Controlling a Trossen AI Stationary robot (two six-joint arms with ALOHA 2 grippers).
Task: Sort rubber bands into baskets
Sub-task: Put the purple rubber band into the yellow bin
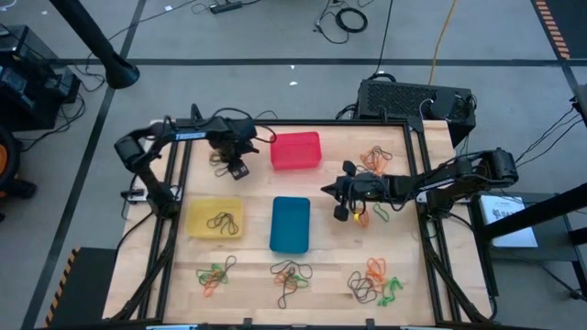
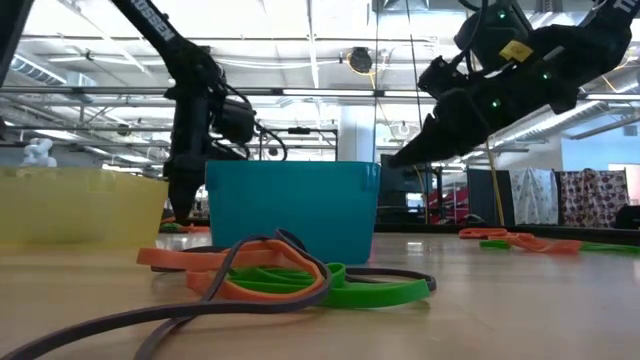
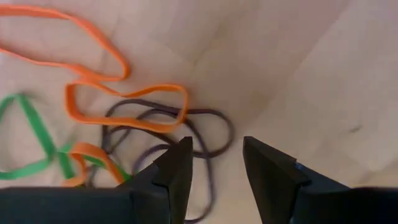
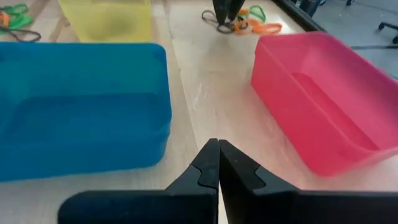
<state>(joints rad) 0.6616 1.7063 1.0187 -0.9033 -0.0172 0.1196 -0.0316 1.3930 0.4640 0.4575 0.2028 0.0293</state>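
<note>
Closest to the low camera lies a tangle of rubber bands (image 2: pixel 285 275), orange, green and grey-brown loops flat on the wooden table (image 2: pixel 520 310), with the blue basket (image 2: pixel 292 210) right behind them and the yellow basket (image 2: pixel 80 205) off to one side. Only the high view gives the whole layout: the red basket (image 1: pixel 295 150) toward the far edge, blue (image 1: pixel 290 224) in the middle, yellow (image 1: pixel 215 217) beside it holding a few dark bands (image 1: pixel 220 221), three heaps along the near edge and another heap (image 1: pixel 374 160) at the far right.

Over a small pile just left of the red basket, the left gripper (image 1: pixel 236 166) hangs; its wrist view alone shows that pile up close, thin orange loops (image 3: pixel 124 106) crossing a dark purple-brown one (image 3: pixel 205 134) and a green one (image 3: pixel 28 134), with the two dark fingers (image 3: pixel 177 171) parted above the dark band and nothing between them.

Just right of the gap between the red and blue baskets, above bare wood, the right gripper (image 1: pixel 337 191) sits raised, as the low view shows; its own camera shows the fingertips (image 4: pixel 208 163) pressed together and empty, with the red basket (image 4: pixel 323 99) and blue basket (image 4: pixel 81 106) either side.
</note>
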